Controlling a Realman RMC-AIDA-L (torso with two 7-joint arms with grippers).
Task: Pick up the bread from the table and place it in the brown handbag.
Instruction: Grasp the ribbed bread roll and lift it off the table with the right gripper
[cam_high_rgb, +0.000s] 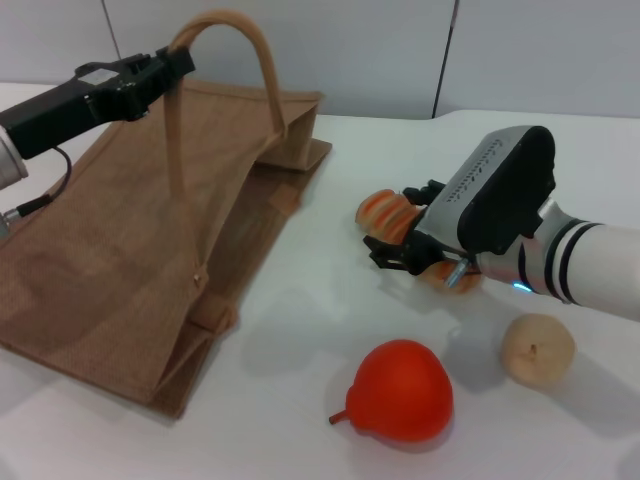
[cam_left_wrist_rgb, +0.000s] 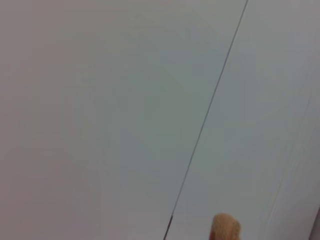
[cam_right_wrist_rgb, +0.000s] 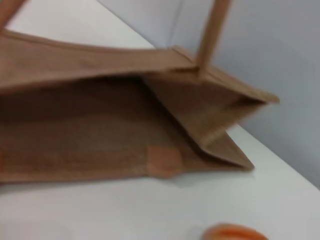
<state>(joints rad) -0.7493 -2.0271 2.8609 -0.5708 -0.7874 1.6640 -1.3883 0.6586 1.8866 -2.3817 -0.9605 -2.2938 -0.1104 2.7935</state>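
Right tool (cam_high_rgb: 392, 247), black-fingered on a grey and black wrist, is down at the elongated orange bread with cream stripes (cam_high_rgb: 385, 211), which lies on the plain white table (cam_high_rgb: 300, 420) just beside the open mouth of the large tan-brown woven jute handbag (cam_high_rgb: 120, 260). Its dark fingers (cam_high_rgb: 385, 258) sit against the loaf's side, but whether they are clenched on it or released cannot be told. Only one end of the loaf shows clear of the wrist; another orange patch shows under it. In the right wrist view a sliver of the bread (cam_right_wrist_rgb: 234, 232) shows on the table (cam_right_wrist_rgb: 100, 210), apart from the handbag's (cam_right_wrist_rgb: 100, 130) gaping mouth.

Left tool (cam_high_rgb: 165, 70), black, is at the top of the handbag, clenched on one looped handle (cam_high_rgb: 225, 30) and holding it up so the bag's upper side is lifted.

A red pear-shaped fruit (cam_high_rgb: 402, 391) and a round beige ball (cam_high_rgb: 538, 348) lie on the table, farther from the handbag than the bread.
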